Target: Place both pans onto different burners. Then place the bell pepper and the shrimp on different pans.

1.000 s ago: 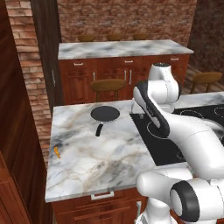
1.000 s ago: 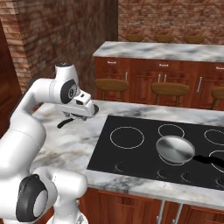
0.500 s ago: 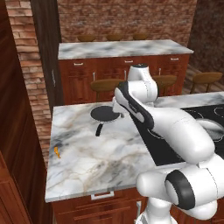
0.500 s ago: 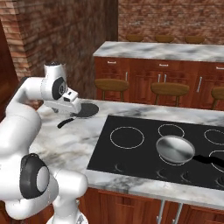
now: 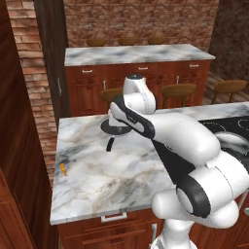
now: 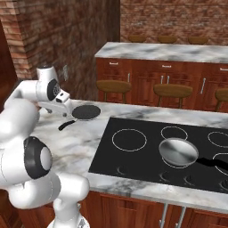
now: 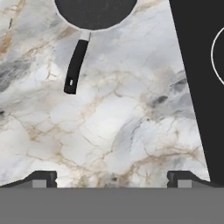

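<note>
The black pan (image 6: 86, 112) lies on the marble counter left of the cooktop, its long handle (image 7: 76, 65) pointing toward the counter's front. My gripper (image 7: 113, 178) hovers open over bare marble short of the handle's end, holding nothing; it also shows beside the pan (image 6: 65, 111). The steel pan (image 6: 178, 151) rests on the black cooktop (image 6: 147, 156) just in front of a small burner ring (image 6: 174, 132). A larger burner ring (image 6: 129, 139) stands bare. The shrimp (image 5: 63, 168) lies near the counter's left edge. The bell pepper is out of view.
My own arm hides part of the black pan (image 5: 113, 129) in the left base view. The cooktop's edge (image 7: 192, 87) runs along the right of the hand view. Bar stools (image 6: 113, 85) and a second counter (image 6: 164, 51) stand behind.
The arm has swung left from over the cooktop's left edge to above the marble beside the black pan. The jaws stayed open; pans and shrimp have not moved.
</note>
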